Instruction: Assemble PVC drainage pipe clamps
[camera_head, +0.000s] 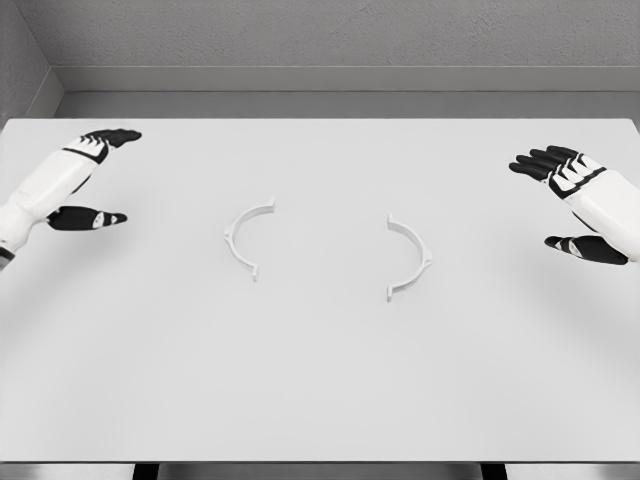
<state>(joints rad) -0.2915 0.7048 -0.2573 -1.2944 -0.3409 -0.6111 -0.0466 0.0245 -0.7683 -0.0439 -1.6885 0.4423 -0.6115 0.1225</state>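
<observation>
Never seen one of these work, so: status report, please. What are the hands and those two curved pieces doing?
Left hand and right hand open, empty, out wide. Left clamp half and right clamp half apart on table, untouched. Nothing between.

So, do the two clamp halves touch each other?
Apart. The head view shows bare table between the left half and the right half.

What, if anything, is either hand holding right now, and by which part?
Nothing is held. The left hand and right hand are open, apart from the two clamp halves on the table.
</observation>
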